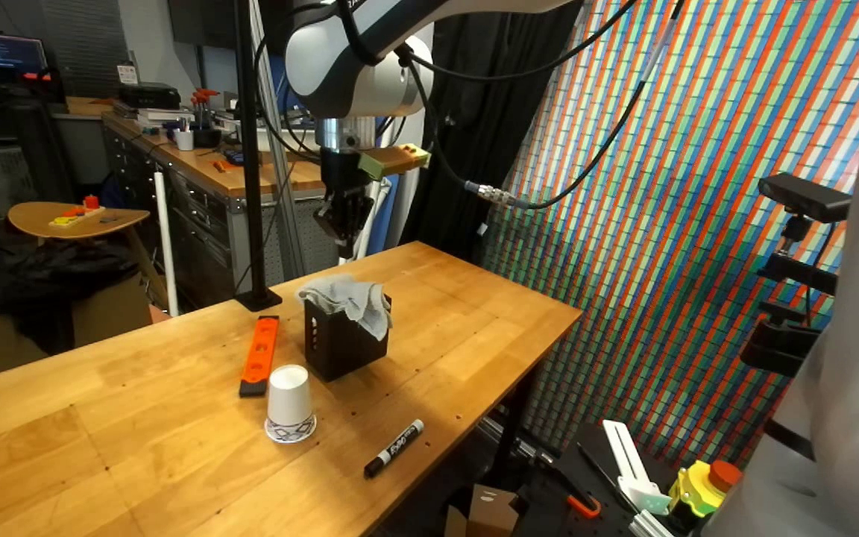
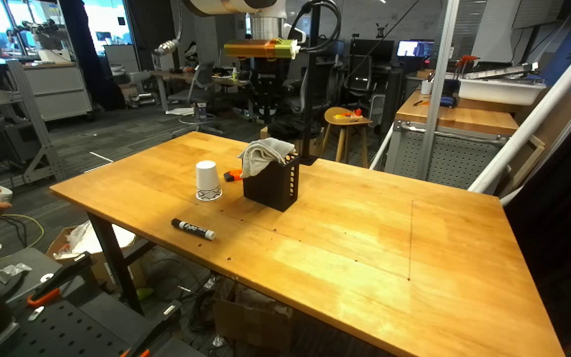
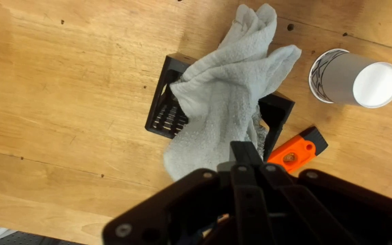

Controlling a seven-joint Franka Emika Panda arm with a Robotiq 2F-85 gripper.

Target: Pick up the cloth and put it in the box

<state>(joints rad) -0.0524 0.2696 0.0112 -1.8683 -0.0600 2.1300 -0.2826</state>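
Note:
A light grey cloth (image 3: pixel 216 102) lies draped over the open top of a black box (image 3: pixel 157 115). In both exterior views the cloth (image 1: pixel 355 298) (image 2: pixel 265 153) covers much of the top and hangs outside the rim of the upright box (image 1: pixel 340 347) (image 2: pixel 270 188). In the wrist view, part of the box's inside shows at two corners. My gripper (image 3: pixel 245 146) is shut, its fingertips together with nothing seen between them. In both exterior views the gripper (image 1: pixel 345 252) (image 2: pixel 266 116) points down above the cloth, apart from it.
An upside-down paper cup (image 1: pixel 289 399) and an orange level (image 1: pixel 259 354) lie close to the box on the wooden table (image 1: pixel 176 418). A black marker (image 1: pixel 394 449) lies near the table edge. A black post (image 1: pixel 254 224) stands at the table's side.

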